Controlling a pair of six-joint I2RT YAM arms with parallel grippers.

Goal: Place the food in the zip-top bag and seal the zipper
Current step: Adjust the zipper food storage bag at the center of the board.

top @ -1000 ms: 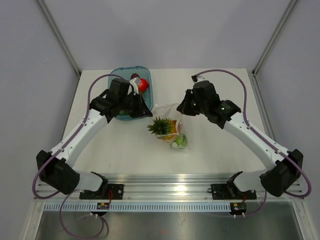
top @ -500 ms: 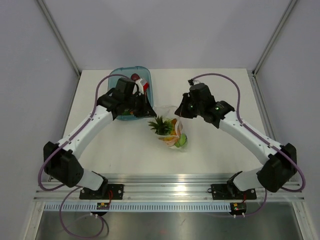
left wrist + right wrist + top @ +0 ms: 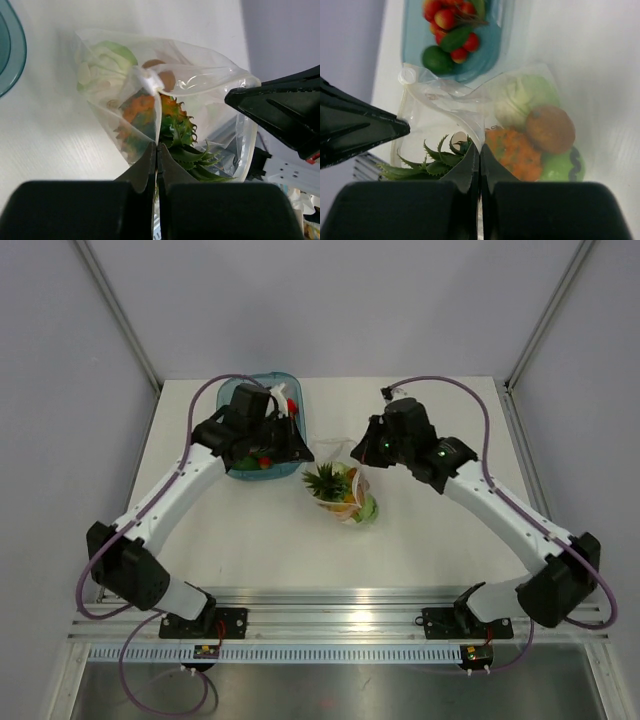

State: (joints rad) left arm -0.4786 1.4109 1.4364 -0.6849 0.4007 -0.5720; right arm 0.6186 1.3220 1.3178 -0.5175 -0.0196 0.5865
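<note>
Angling inward, left claw (image 3: 156, 150) and right claw (image 3: 479, 150) tight on zip-top bag (image 3: 200, 90)

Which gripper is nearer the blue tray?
Left. The left gripper hangs at the right edge of the blue tray, pinching the zip-top bag beside it; the right gripper pinches the bag's far side, away from the tray.

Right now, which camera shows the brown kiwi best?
The right wrist view: the brown kiwi shows whole through the zip-top bag. The left wrist view shows only part of it behind bag folds; the top view is too small to tell.
</note>
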